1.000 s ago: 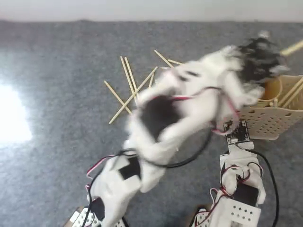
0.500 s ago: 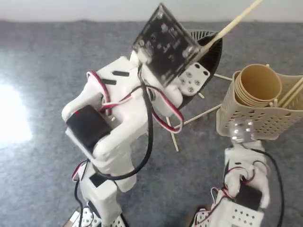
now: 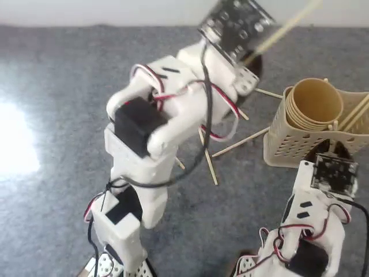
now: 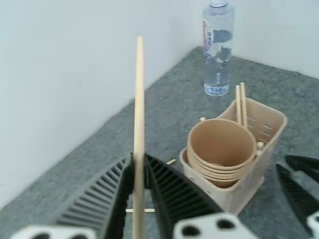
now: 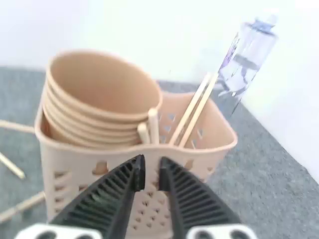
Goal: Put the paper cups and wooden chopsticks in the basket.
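Here the left gripper is clamped on a single wooden chopstick. The stick runs straight through the slot between the two black jaws and stands well out past their tips. Beyond those tips and off to one side sits the basket, with the stack of paper cups upright inside it and two more chopsticks leaning in its far corner. A water bottle stands farther off, behind the basket.

From above, the held chopstick sticks out of the raised left gripper and slants over the grey table, apart from the basket. Loose chopsticks lie on the table beside the basket.

The right gripper has its jaws barely parted, with a slim gap and nothing in it. Just ahead of its tips is the basket's near wall. The cups rise beyond that wall to one side of the jaw line, and the leaning chopsticks rise to the other.
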Robot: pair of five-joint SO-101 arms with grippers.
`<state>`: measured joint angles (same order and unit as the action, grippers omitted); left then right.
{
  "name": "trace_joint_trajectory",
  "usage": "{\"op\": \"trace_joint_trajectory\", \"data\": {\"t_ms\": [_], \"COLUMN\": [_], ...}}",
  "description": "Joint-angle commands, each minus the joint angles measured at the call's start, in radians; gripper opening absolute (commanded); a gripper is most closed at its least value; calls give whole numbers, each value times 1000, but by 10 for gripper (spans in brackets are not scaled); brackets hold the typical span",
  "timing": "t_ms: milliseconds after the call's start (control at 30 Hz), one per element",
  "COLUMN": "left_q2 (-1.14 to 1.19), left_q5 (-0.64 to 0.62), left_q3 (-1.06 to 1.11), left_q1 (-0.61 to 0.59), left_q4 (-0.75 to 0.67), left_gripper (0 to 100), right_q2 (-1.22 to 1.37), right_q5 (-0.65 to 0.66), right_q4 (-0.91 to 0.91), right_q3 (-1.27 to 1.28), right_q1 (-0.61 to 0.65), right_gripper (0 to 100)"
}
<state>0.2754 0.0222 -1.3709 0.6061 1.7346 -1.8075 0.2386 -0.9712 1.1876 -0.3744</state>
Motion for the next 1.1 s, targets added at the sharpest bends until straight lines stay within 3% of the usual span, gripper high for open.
{"op": "trace_joint_trajectory", "data": {"t_ms": [0, 67, 233, 400, 533, 800, 1067], "left_q2": [-35, -34, -37, -37, -31, -37, -37], "left_q5": [-11, -12, -14, -14, -83, -110, -112], "left_q3": [-12, 12, 61, 61, 58, 18, -41], "left_q1": [-100, -127, -112, -68, -63, -20, 55], "left_q4": [21, 23, 23, 21, 15, 20, 21], "left_gripper": [9, 9, 9, 9, 9, 9, 9], "right_q2": [22, 68, 332, 647, 843, 1161, 1336], "right_q5": [-75, -106, -209, -255, -255, -255, -299], "right_q4": [27, 36, 48, 18, -38, -202, -157], "right_q3": [-107, -150, -301, -511, -704, -1217, -1389], "right_q1": [70, 137, 249, 265, 265, 266, 331], "right_gripper": [54, 1, 6, 7, 8, 8, 8]}}
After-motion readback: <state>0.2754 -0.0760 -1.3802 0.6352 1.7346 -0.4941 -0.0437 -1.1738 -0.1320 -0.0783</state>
